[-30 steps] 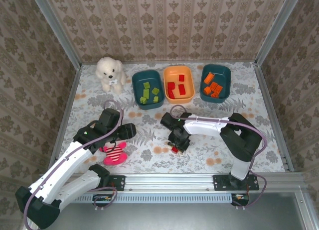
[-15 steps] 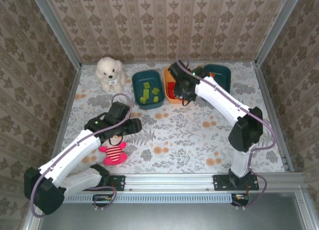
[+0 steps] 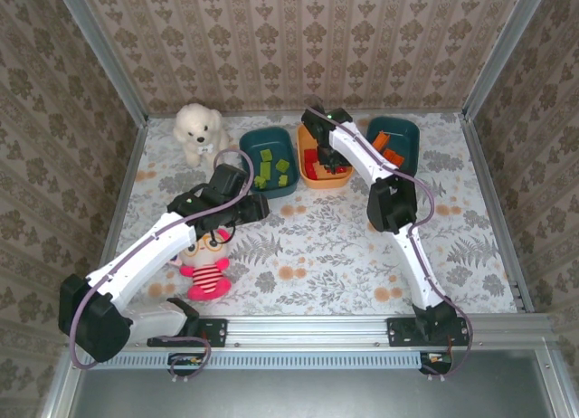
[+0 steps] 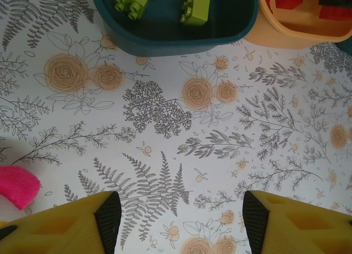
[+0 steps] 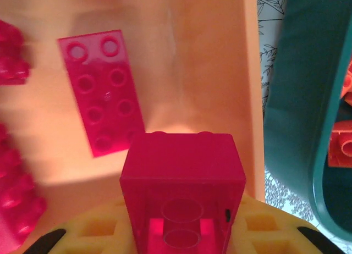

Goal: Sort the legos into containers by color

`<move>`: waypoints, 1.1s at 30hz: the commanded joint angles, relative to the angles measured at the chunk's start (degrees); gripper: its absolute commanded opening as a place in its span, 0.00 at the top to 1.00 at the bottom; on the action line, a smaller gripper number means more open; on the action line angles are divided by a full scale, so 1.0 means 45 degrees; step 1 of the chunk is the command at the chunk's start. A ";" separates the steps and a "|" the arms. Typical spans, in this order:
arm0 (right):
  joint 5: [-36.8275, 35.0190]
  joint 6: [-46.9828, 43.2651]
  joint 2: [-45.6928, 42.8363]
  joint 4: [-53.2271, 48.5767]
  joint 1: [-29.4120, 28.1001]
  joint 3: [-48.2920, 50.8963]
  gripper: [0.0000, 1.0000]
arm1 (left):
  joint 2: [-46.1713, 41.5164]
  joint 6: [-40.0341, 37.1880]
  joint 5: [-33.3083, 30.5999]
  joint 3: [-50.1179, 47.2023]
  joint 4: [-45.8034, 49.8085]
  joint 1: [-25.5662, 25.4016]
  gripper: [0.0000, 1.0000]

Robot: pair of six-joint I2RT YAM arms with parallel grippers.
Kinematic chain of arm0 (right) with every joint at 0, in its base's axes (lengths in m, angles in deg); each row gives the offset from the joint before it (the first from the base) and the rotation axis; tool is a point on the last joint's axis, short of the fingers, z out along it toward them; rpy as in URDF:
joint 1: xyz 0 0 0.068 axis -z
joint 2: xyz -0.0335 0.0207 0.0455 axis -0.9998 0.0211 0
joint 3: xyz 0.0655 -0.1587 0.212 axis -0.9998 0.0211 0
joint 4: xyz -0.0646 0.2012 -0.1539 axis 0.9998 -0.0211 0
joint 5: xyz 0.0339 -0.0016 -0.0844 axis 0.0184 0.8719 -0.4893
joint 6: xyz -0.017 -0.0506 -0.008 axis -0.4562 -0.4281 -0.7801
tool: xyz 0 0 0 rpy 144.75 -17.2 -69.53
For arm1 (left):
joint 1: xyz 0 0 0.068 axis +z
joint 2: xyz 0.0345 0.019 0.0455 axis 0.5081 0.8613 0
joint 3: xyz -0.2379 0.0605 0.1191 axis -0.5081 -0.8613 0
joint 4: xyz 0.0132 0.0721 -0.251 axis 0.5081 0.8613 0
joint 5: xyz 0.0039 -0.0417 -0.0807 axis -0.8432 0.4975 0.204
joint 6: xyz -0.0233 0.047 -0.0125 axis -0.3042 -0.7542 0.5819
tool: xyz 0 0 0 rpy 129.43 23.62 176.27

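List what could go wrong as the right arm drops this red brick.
1. The right gripper holds the red brick close to the right wall of the orange tub. Released off-centre, it might hop into the teal tub holding orange bricks.
2. It may strike the flat red brick lying below and bounce.
3. The open left gripper faces the green-brick tub; advancing could nudge it.
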 commanded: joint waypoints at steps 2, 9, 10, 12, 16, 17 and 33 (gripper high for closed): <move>-0.0345 -0.0923 0.0322 0.0048 0.0253 -0.0692 0.68 | 0.0049 0.0142 -0.0403 0.0318 0.0292 -0.0058 0.37; -0.0400 -0.1015 0.0970 0.0262 0.0365 -0.1234 0.63 | 0.0310 0.0155 -0.0413 0.0445 0.0333 -0.0017 0.37; -0.0416 -0.0996 0.1031 0.0246 0.0361 -0.1268 0.62 | 0.0370 0.0135 -0.0384 0.0493 0.0328 -0.0006 0.37; -0.0599 -0.0875 0.1068 0.0154 0.0370 -0.1262 0.59 | 0.0473 0.0081 -0.0340 0.0572 0.0333 0.0004 0.37; -0.0737 -0.0858 0.1116 0.0156 0.0339 -0.1263 0.48 | 0.0606 0.0018 -0.0261 0.0668 0.0296 0.0033 0.36; -0.0737 -0.0892 0.1121 0.0178 0.0354 -0.1288 0.45 | 0.0630 0.0003 -0.0242 0.0679 0.0304 0.0034 0.36; -0.0166 -0.0838 -0.2527 0.1444 -0.0324 -0.0314 0.39 | 0.0359 -0.0136 -0.0149 0.0748 0.0748 0.0161 0.35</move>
